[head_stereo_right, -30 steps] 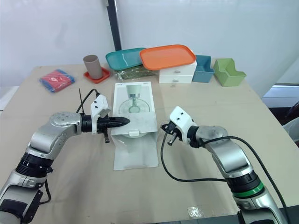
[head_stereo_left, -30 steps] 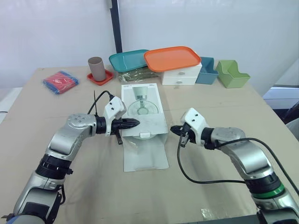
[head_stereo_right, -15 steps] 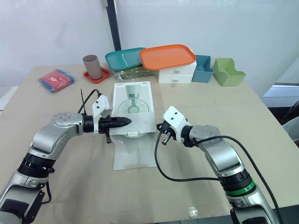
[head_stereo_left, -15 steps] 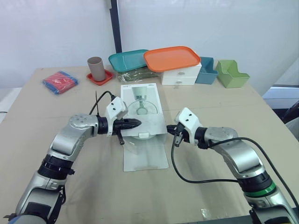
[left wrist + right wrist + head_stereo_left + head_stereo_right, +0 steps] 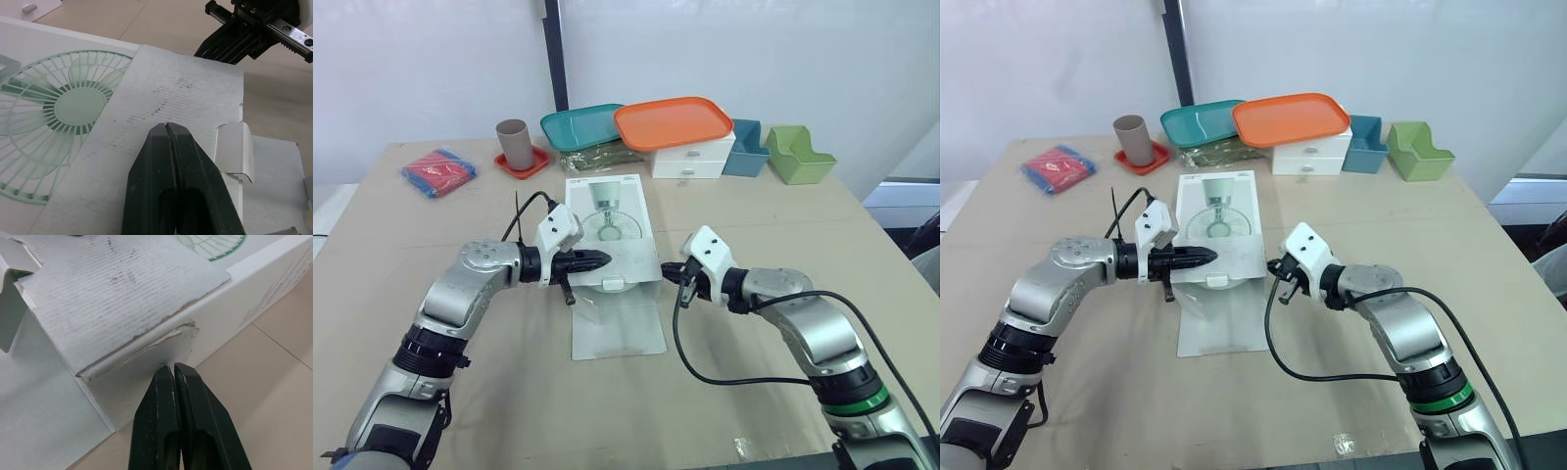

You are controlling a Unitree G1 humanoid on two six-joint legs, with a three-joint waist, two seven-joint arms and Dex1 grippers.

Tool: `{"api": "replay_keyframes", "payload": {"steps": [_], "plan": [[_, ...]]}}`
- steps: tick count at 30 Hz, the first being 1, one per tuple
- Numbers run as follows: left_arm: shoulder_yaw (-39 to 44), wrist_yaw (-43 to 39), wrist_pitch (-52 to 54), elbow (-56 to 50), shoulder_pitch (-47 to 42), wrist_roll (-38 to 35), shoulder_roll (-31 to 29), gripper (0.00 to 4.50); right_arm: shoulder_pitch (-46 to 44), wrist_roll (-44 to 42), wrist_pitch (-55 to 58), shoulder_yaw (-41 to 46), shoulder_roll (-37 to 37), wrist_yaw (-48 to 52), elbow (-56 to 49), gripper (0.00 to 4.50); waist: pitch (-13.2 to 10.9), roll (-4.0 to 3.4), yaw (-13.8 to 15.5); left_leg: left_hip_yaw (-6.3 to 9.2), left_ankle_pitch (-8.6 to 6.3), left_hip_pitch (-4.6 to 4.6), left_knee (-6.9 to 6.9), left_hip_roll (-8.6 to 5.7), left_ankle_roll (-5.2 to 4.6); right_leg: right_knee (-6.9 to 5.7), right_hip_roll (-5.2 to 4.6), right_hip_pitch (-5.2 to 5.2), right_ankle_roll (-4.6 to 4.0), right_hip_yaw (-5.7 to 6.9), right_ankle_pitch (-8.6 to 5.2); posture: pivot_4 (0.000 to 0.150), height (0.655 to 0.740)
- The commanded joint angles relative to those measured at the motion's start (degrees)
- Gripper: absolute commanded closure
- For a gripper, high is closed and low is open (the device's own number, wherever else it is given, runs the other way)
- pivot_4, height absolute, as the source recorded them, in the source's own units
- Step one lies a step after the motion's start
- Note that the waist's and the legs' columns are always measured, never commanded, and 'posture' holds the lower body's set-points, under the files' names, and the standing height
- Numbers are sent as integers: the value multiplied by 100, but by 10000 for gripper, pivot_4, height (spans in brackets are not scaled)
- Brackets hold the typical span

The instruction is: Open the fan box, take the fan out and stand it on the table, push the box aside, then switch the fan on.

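A flat white cardboard fan box (image 5: 612, 230), printed with a pale green fan, lies in the middle of a tan wooden table (image 5: 764, 225). Its long white front flap (image 5: 619, 328) is folded out flat toward the robot, and a rough unprinted inner flap (image 5: 166, 98) covers the near end of the box top.

The left gripper (image 5: 603, 259) hovers over that inner flap from the left, black fingers pressed shut, holding nothing. The right gripper (image 5: 669, 274) points at the box's near right corner, just beside the side wall, fingers likewise closed and empty.

The task appears to be in the opening step, with the fan not yet out. The next move probably calls for lifting the inner flap to expose the fan.

Along the far edge stand a brown cup (image 5: 516, 143), a teal tray (image 5: 579, 124), an orange tray (image 5: 674, 121) on white drawers (image 5: 695, 159), and blue (image 5: 747, 149) and green bins (image 5: 799, 155). A pale wall stands behind.
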State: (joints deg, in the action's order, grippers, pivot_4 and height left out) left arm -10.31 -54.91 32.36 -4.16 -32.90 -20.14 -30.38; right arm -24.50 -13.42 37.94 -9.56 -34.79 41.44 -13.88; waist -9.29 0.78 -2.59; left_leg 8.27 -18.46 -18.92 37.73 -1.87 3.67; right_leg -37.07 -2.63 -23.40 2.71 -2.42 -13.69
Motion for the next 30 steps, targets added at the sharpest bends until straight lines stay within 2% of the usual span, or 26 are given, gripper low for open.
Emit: {"api": "replay_keyframes", "payload": {"steps": [1,9,14,23,30], "plan": [[14,-8,-34,-69,71,63,-64,45000,-149,-36,-289,404,-134,73,165,44173,0,0,3,0,-1,0,0,-2,-2,0,-2,1,0,0,0,1500,7400],[4,-38,-83,-63,105,69,-97,45000,-666,-53,-869,634,-185,317,606,44173,-1,-1,-3,-8,-6,4,0,1,-11,0,1,1,0,-6,1,1500,7400],[23,-36,-48,-116,105,24,-87,45000,-1067,-319,-629,511,263,245,279,44173,0,-1,-8,-9,-6,4,0,5,-11,0,2,-1,-1,-7,2,1500,7400],[103,-82,60,-270,117,-99,-109,45000,-749,142,-692,-409,443,342,257,44173,-1,-2,-1,-6,-6,0,0,2,-11,0,0,-2,-1,-7,2,1500,7400],[301,-437,183,-594,79,-521,-318,45000,-718,283,-792,-440,519,317,505,44173,1,0,-7,-7,-6,3,2,2,-11,-1,1,-1,0,-7,3,1500,7400]]}}
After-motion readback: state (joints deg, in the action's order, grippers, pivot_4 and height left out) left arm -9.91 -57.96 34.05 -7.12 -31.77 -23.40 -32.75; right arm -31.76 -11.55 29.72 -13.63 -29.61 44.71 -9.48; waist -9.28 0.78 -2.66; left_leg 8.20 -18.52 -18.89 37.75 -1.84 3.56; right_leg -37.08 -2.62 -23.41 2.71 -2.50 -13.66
